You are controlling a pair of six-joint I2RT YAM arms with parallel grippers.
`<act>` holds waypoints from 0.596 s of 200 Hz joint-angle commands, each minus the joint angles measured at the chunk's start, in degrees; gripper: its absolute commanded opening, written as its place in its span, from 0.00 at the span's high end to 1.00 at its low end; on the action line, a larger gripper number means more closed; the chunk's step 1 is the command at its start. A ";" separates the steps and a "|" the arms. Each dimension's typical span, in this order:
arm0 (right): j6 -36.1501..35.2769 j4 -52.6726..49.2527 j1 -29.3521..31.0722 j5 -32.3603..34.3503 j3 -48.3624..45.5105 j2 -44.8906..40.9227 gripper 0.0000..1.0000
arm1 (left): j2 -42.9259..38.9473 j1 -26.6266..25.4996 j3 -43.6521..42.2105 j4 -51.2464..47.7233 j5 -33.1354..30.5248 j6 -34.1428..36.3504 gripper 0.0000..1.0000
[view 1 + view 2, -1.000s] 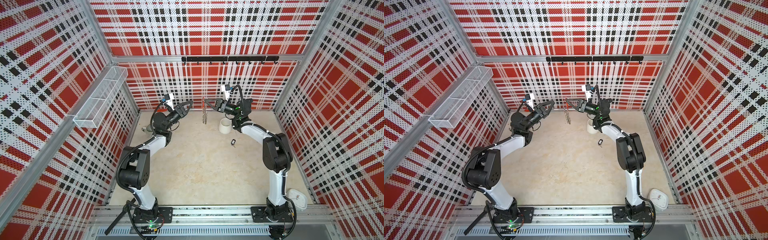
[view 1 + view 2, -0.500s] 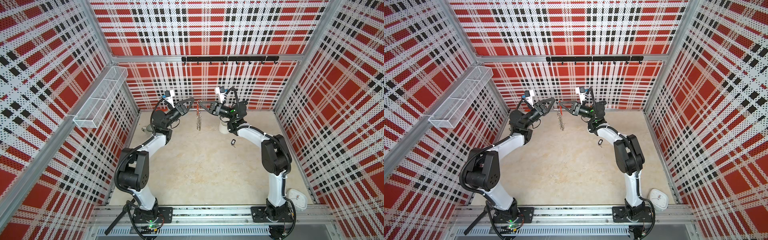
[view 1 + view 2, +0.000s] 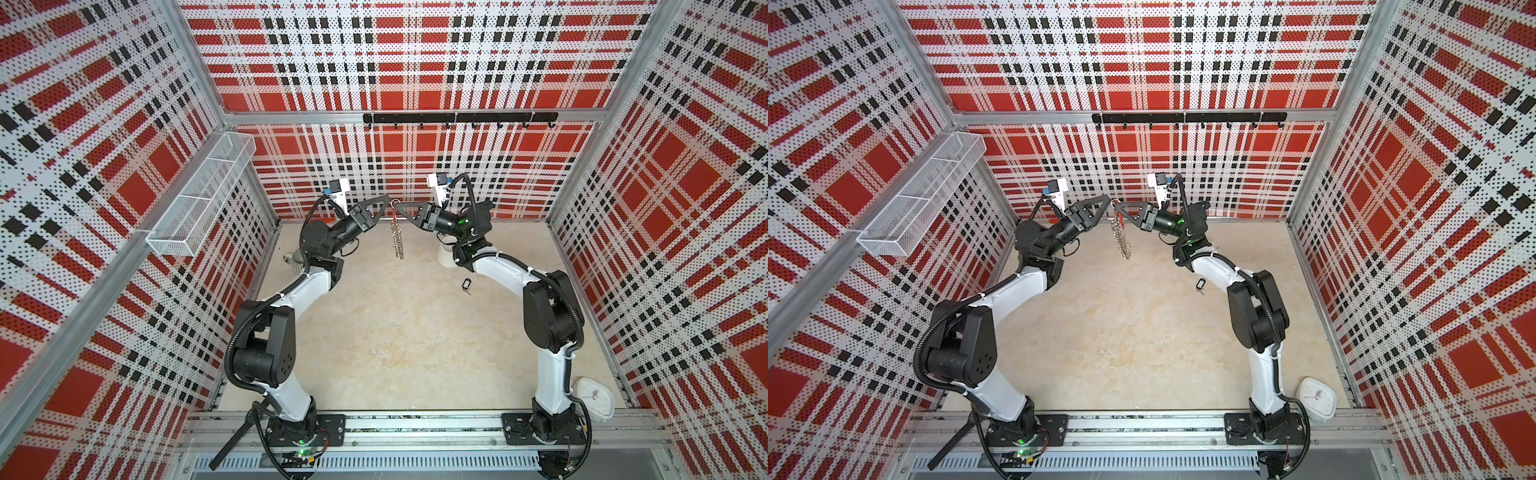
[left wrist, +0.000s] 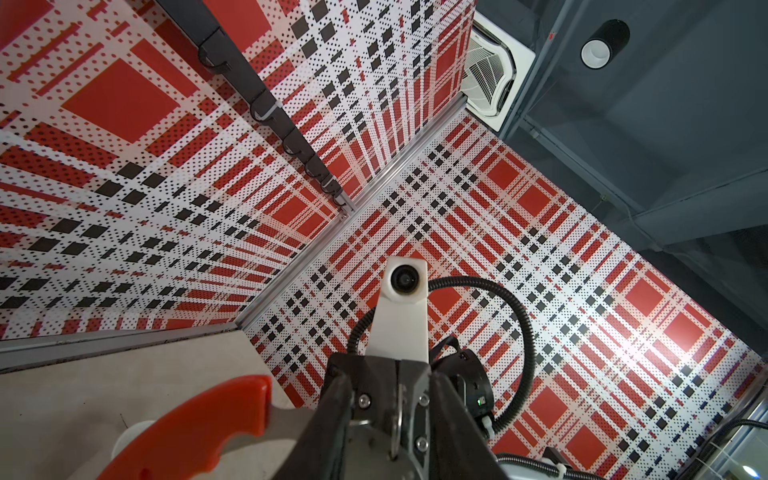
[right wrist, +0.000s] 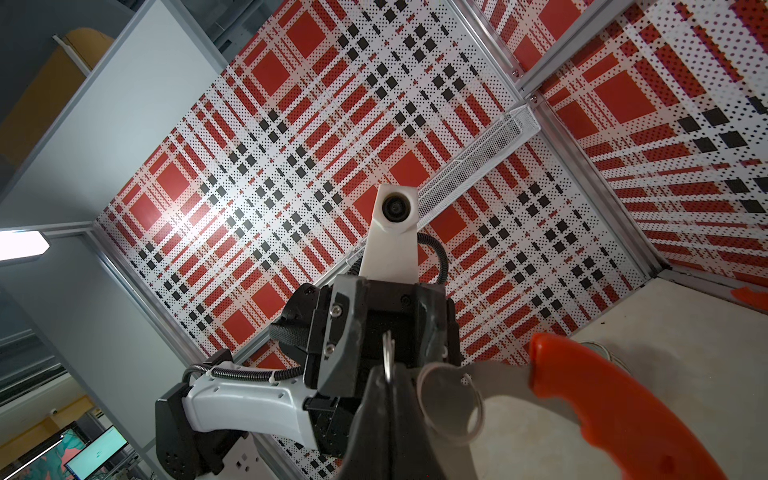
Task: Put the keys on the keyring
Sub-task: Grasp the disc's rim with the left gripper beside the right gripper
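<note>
Your right tool point(image 3: 399, 206) is clamped on the keyring point(image 3: 398, 239), which hangs upper centre of frame. Left tool point(image 3: 386, 200) has jaws apart, just beside it. The keys point(image 3: 465, 284) lie on the desk point(image 3: 395, 332), right of centre, and are likely light and slick. Pinch the black tag body and leave the metal end free.

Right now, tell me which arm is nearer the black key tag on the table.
Right. The key tag lies on the table close beside the right arm, by its forearm; the left arm is across the table, well away from it.
</note>
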 commanded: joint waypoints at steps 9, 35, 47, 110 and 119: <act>-0.28 1.39 0.57 1.09 2.35 -2.73 1.00 | -1.39 -0.34 -0.67 0.71 1.26 1.11 0.64; -0.19 1.15 0.69 0.72 3.28 -2.38 1.00 | -1.04 -0.42 -0.54 0.73 1.18 1.01 0.64; -0.19 0.93 0.82 0.62 3.67 -2.13 1.00 | -0.80 -0.56 -0.24 0.73 1.36 1.08 0.64; 0.22 0.56 1.00 0.37 5.22 -1.39 1.00 | 0.26 -1.07 0.94 0.73 1.71 0.94 0.67; 0.14 0.35 1.08 0.31 5.24 -1.39 1.00 | 0.41 -1.09 1.16 0.68 1.81 0.95 0.69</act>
